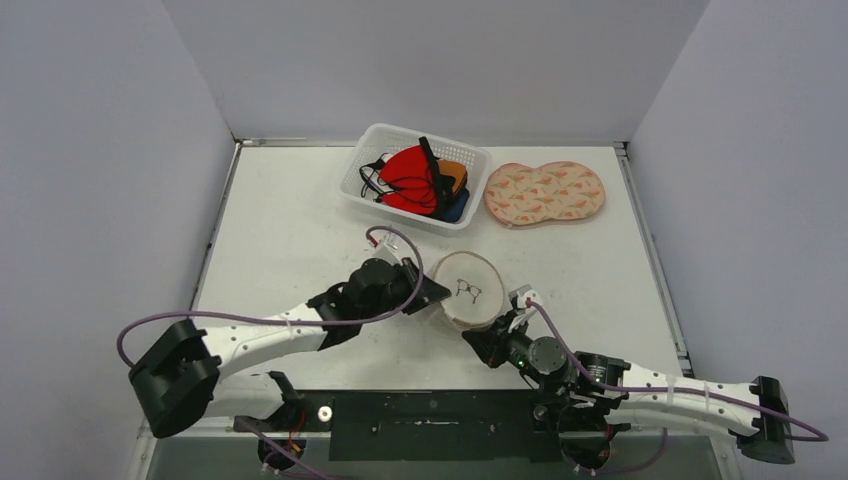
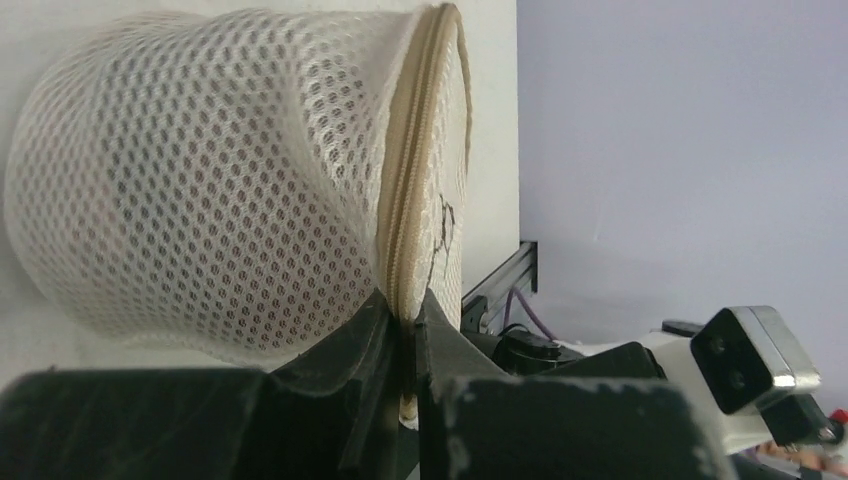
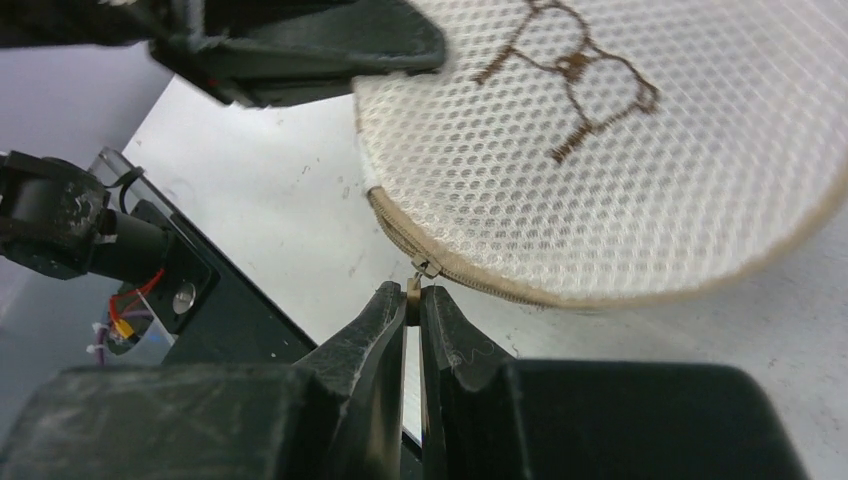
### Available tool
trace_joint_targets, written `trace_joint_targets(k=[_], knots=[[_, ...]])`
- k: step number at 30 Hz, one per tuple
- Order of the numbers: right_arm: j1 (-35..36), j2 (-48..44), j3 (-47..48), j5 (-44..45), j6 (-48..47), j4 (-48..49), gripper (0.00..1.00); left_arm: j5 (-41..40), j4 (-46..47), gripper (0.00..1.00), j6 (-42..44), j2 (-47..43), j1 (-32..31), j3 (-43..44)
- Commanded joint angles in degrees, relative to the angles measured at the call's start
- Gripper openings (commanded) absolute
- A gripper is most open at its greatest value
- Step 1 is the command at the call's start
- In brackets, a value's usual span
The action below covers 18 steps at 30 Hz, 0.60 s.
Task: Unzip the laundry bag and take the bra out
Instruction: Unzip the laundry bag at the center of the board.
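A round cream mesh laundry bag with a brown embroidered figure on its lid sits on the table near the arms. My left gripper is shut on the bag's left rim, pinching the tan zipper seam between its fingertips. My right gripper is shut on the small tan zipper pull, next to the slider at the bag's near edge. The zipper looks closed along the visible rim. The bag's contents are hidden by the mesh.
A white plastic basket at the back holds red, orange, blue and black garments. A peach patterned bra-shaped piece lies flat to its right. The black base rail runs along the near edge.
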Motion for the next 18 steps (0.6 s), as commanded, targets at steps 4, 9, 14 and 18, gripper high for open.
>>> trace_joint_targets(k=[4, 9, 14, 18], knots=[[5.39, -0.05, 3.4, 8.93, -0.6, -2.57, 0.05, 21.5, 11.43, 0.0, 13.59, 12.9, 3.05, 12.72], [5.82, 4.65, 3.17, 9.95, -0.11, 1.95, 0.05, 17.1, 11.71, 0.47, 11.9, 10.79, 3.44, 7.97], [5.99, 9.6, 3.04, 10.82, 0.52, 6.78, 0.05, 9.67, 5.59, 0.8, 9.48, 1.86, 2.96, 1.36], [6.04, 13.41, 4.01, 10.82, 0.28, 9.43, 0.05, 3.89, -1.21, 0.86, 7.28, -5.19, 1.33, -2.96]])
